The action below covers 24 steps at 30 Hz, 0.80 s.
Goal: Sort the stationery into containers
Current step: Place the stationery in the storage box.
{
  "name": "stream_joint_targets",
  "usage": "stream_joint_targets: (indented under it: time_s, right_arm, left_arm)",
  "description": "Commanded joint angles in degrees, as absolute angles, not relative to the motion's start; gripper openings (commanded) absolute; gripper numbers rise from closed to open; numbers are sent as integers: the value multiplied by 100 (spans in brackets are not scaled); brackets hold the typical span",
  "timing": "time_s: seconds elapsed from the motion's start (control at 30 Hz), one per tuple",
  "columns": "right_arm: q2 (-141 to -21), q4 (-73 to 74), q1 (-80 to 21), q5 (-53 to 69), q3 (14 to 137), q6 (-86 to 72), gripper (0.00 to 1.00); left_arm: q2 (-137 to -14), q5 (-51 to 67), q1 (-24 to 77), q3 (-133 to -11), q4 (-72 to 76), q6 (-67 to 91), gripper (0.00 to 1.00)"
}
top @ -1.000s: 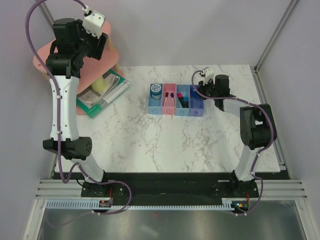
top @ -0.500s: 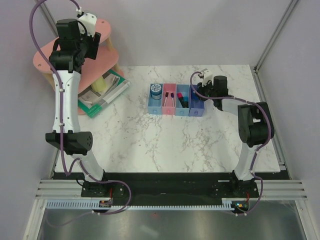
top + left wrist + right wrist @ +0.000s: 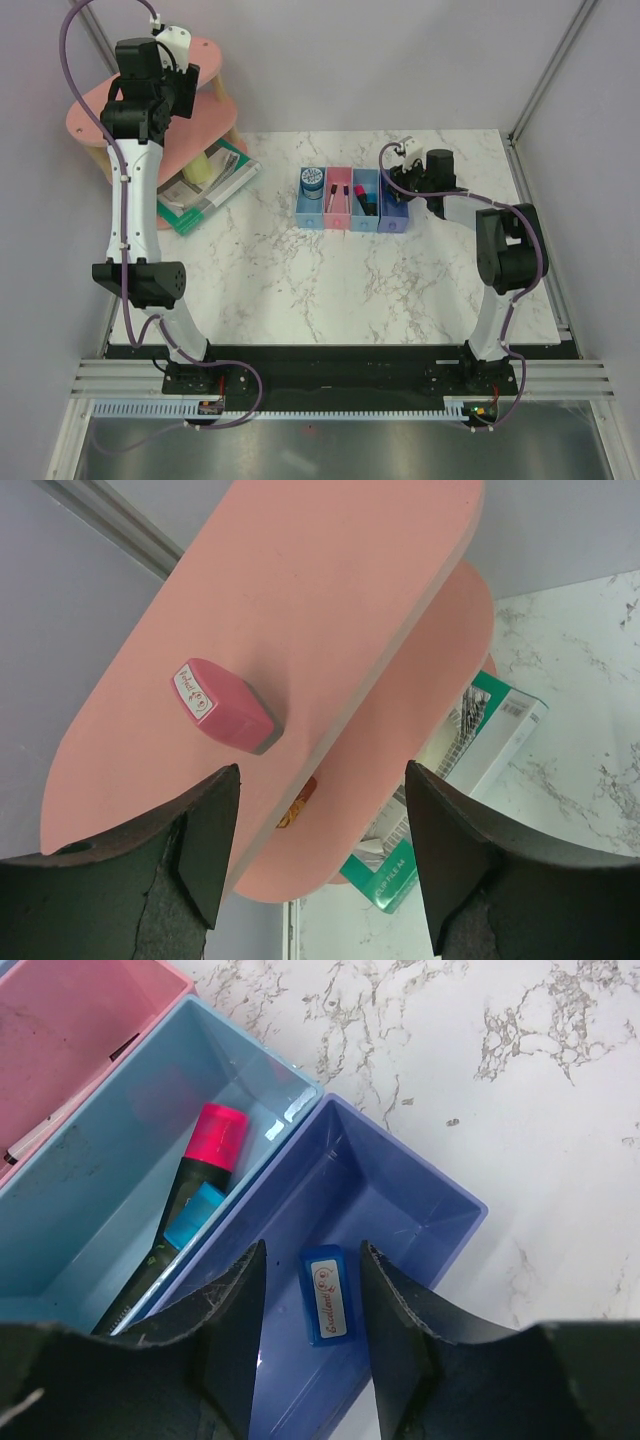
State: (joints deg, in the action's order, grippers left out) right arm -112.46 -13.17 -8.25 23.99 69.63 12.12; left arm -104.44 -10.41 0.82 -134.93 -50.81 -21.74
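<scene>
- Top view: the left gripper [image 3: 185, 88] hangs high over the pink oval shelf [image 3: 95, 115] at the far-left corner. A green-edged book [image 3: 205, 185] pokes out from under it onto the marble table [image 3: 300, 290].
- Top view: the row of 4 bins [image 3: 353, 222] sits mid-table, with the round teal-blue pot [image 3: 312, 180] in the light blue one. The right gripper [image 3: 398, 183] is over the violet-blue end.
- Left wrist: the fingers stand wide apart, grasping nothing. The pink eraser [image 3: 222, 705] lies untouched on the shelf's top tier, and a small orange object [image 3: 297, 802] is on the tier below.
- Right wrist: the jaws are parted and grip nothing. The blue eraser [image 3: 327, 1295] lies flat on the floor of the violet-blue bin [image 3: 400, 1190], between the fingers, with a gap on each side.
- Right wrist: the neighbouring blue bin [image 3: 110, 1110] holds 2 markers, the pink-capped marker [image 3: 220, 1135] and the blue-capped marker [image 3: 195, 1215].
</scene>
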Motion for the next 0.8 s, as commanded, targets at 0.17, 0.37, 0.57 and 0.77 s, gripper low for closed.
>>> stream_joint_targets:
  time_s: [0.17, 0.37, 0.57, 0.77]
  right_arm:
    - [-10407, -923, -835, 2461, 7137, 1213, 50]
    - [-10037, -853, -826, 2566, 7102, 1064, 51]
    - [-9879, -826, -826, 2619, 7145, 941, 51]
    - [-9598, -747, -826, 2672, 7102, 905, 52]
  left_arm:
    - [-10424, -1511, 44, -13526, -4720, -1828, 71]
    - [-10354, -1881, 53, -13544, -4439, -1591, 67]
    - [-10371, -2223, 44, -13325, -4255, -1380, 66]
    - [-10494, -2487, 35, -13219, -4193, -766, 68]
